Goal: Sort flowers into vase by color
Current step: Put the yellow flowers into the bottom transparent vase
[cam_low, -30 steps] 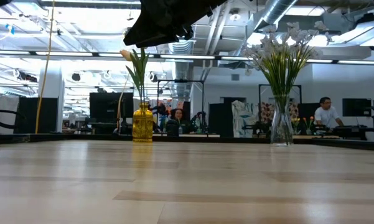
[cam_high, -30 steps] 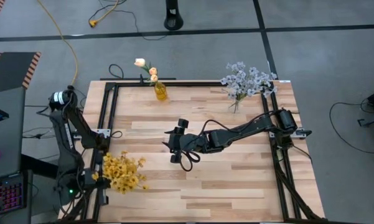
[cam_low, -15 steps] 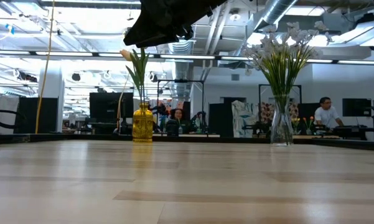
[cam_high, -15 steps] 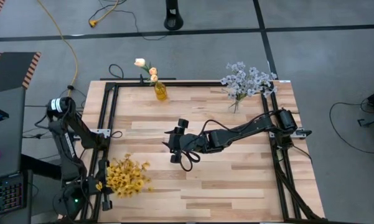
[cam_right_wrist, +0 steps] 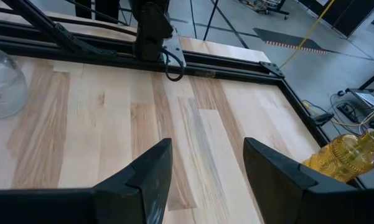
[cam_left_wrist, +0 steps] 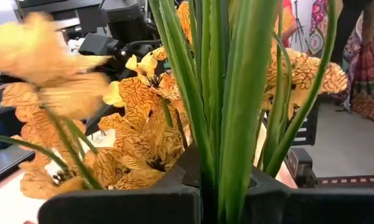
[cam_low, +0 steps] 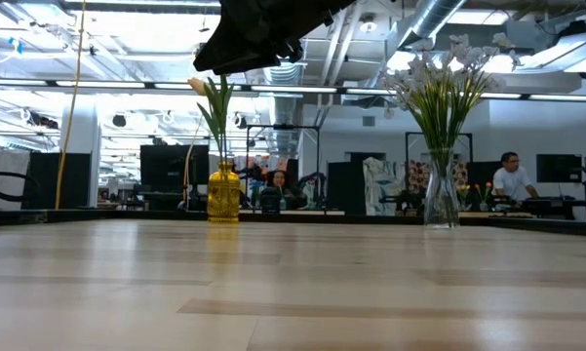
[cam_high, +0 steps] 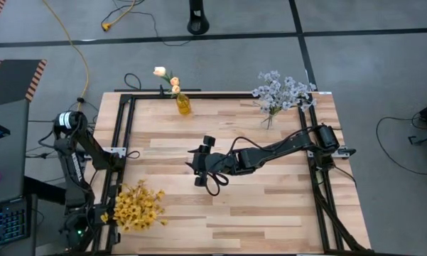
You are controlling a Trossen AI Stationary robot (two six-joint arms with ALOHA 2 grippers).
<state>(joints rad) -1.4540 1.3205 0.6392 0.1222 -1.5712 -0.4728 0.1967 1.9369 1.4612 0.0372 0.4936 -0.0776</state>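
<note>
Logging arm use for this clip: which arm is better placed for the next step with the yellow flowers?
Left. Its tool is shut on the yellow flowers at the table's near left corner. The right tool hovers open and empty mid-table.

You have: yellow flowers (cam_high: 136, 208) – bunched, front-left table corner, stems clamped | peach buds (cam_high: 168, 77) – upright in yellow vase (cam_high: 183, 104), back | blue-white sprays (cam_high: 280, 91) – clear vase (cam_low: 441, 202), back-right.
</note>
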